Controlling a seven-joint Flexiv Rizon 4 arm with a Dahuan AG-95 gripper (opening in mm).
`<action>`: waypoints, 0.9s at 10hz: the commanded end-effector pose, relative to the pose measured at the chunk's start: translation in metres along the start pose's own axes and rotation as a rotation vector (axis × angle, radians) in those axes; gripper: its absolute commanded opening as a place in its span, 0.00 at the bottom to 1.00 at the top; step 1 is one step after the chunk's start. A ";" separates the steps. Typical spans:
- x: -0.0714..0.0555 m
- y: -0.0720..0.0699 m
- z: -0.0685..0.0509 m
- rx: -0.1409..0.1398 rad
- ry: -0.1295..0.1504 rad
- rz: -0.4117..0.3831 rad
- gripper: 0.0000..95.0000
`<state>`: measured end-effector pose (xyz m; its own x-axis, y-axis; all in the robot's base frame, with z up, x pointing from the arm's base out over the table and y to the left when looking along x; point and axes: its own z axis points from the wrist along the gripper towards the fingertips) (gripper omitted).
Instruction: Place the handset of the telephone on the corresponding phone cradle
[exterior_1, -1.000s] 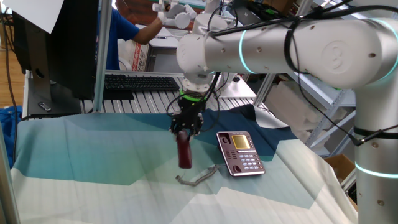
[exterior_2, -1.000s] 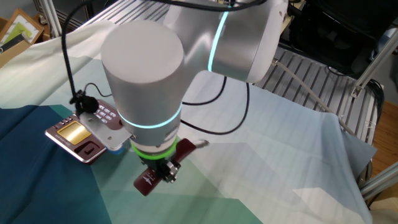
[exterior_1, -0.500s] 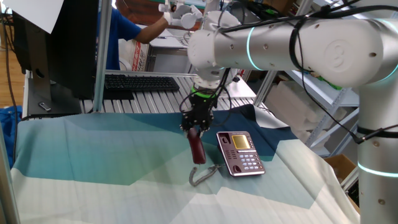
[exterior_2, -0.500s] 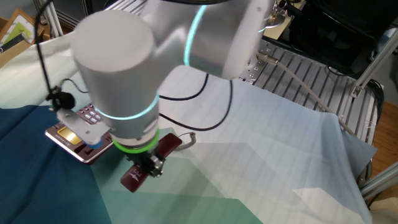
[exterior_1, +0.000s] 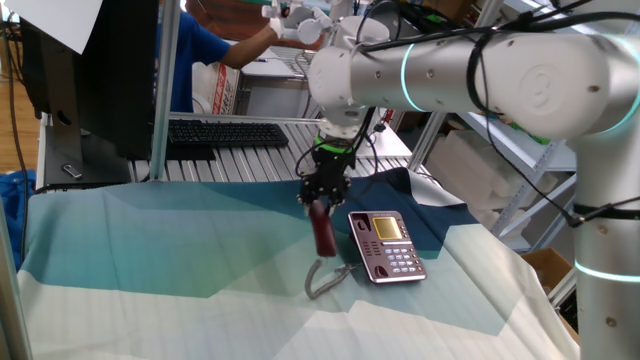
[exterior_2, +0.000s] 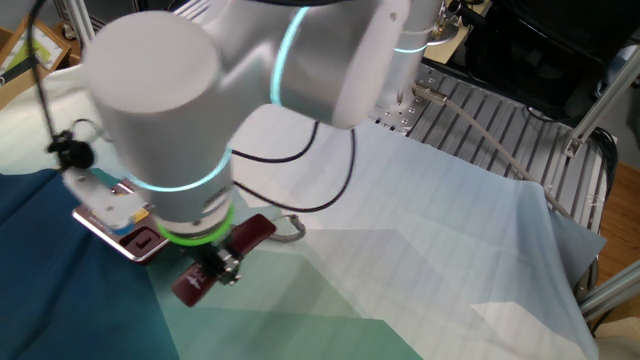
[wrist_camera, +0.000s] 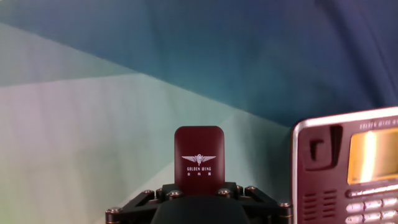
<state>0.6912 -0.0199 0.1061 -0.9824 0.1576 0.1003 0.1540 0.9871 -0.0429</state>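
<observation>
Table draped in blue-to-white cloth (exterior_1: 150, 250), the telephone (exterior_1: 386, 245) flat on it

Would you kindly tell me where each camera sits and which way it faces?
One fixed view: raised above the table's edge, facing the telephone; arm, claw and handset show.
The other fixed view: high on the opposite side, looking down; the arm's wrist fills it.
Hand view: on the hand, looking down along the handset.
All three share handset and telephone.
</observation>
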 end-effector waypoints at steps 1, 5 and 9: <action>0.003 0.003 0.002 -0.019 0.001 0.040 0.00; 0.006 0.008 0.005 -0.045 0.039 0.110 0.00; 0.006 0.008 0.005 -0.084 -0.003 0.170 0.00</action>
<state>0.6977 -0.0140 0.0994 -0.9416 0.3157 0.1168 0.3195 0.9475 0.0143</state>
